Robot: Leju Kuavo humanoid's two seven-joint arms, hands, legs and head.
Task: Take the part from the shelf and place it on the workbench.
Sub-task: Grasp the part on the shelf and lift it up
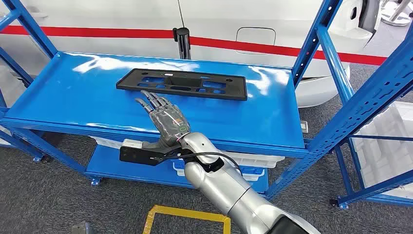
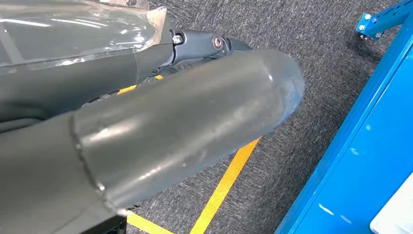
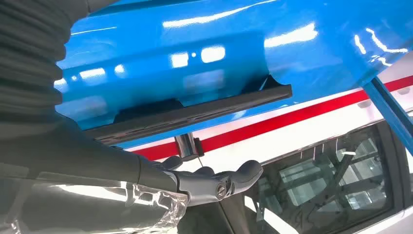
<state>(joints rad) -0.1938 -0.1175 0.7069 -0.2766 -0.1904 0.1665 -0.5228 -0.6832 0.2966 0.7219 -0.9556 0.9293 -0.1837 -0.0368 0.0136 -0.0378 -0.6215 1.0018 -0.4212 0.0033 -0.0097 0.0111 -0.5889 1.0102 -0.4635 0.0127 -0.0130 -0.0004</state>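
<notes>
Black flat part [image 1: 181,84] lies on the blue shelf [image 1: 73,92] top tier, toward the back. Right hand [image 1: 165,119] hovers just in front of it, palm down, fingers [image 1: 152,101] extended and apart, holding nothing. Left hand [image 2: 185,131]: finger state cannot be told.

Dark grey carpet floor [image 1: 58,195] w/ yellow tape outline [image 1: 187,214] at bottom centre. White car [image 1: 272,24] behind red barrier belt across top of frame. White bins [image 1: 389,141] at right edge. Glare patches on glossy blue surfaces.
</notes>
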